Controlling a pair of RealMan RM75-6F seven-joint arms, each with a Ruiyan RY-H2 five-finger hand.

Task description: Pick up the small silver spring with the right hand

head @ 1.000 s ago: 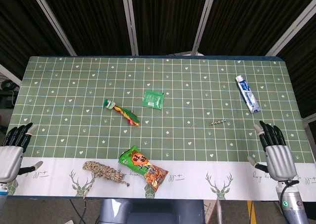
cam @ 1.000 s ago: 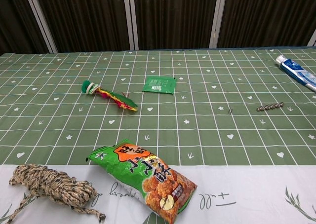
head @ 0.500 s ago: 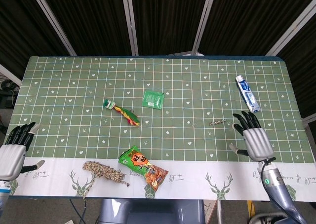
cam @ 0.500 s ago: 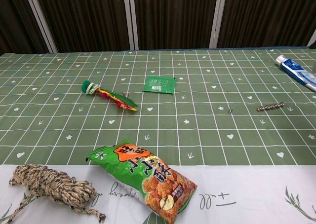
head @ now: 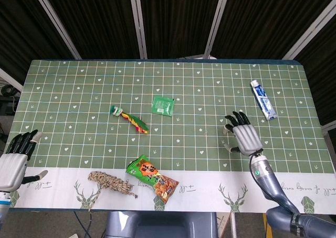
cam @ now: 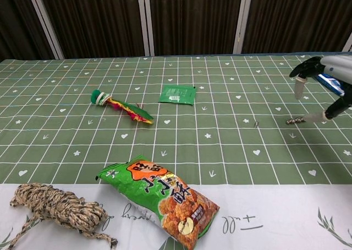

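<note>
The small silver spring (cam: 295,120) lies on the green checked tablecloth (head: 79,91) at the right. In the chest view its left end shows just beside the thumb tip of my right hand (cam: 325,80). In the head view my right hand (head: 243,137) hovers over that spot with fingers spread, holding nothing, and it hides the spring. My left hand (head: 14,161) hovers at the table's near left edge, fingers extended and empty.
A toothpaste tube (head: 262,99) lies beyond my right hand. A green sachet (head: 163,105), a colourful rope toy (head: 130,119), a snack bag (head: 152,179) and a twine bundle (head: 110,182) lie toward the middle and left.
My right hand has swept from the near right edge leftward and forward, and now sits over the spring. The left hand has stayed in place.
</note>
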